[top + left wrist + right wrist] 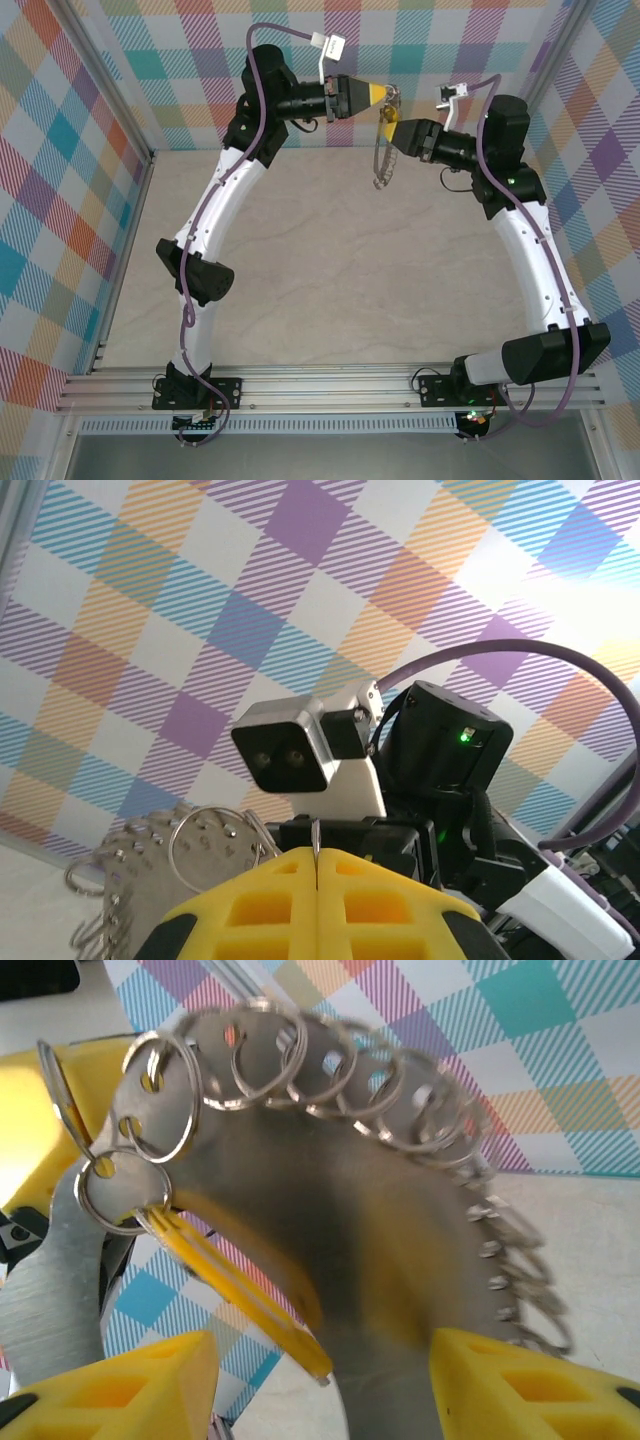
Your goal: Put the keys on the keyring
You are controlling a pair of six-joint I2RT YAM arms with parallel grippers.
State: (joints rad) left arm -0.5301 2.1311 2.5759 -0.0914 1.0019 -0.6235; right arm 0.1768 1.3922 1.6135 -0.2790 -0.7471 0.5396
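table (330, 270): beige top, bare on the near side of the keyring; plaid walls (60, 150) stand behind the keyring and to both sides of it; an aluminium rail (330, 385), well nearer than the keyring, carries both arm bases
left arm (215, 215): rises from its base, bends at the elbow and reaches far; its wrist points rightward at the keyring
right arm (535, 250): arcs up the right side; its wrist points leftward at the keyring, so the two wrists face each other across it
keyring (381, 150): off the table, hanging from the left gripper's tip, near the far wall; the top view gives it as a thin grey curve; the right wrist view (330, 1220) gives its flat grey face and the row of small loops (400, 1100) along the rim; the left wrist view (140, 875) gives part of it
left gripper (384, 95): closed; in its own view (316, 865) the yellow fingers (250, 910) meet, with a thin metal sliver of the keyring pinched in the seam
right gripper (392, 128): jaws apart; in its own view (320, 1360) one yellow finger stands on each side of the keyring's lower part; whether either touches it I cannot tell
key (240, 1295): yellow, seen edge-on, hanging aslant from a small split loop (118, 1192) at the keyring's left rim, across the open gap inside its curve
room: open air from the keyring down to the table; wide bare floor toward the rail; the far wall near behind; both grippers crowd the keyring's top
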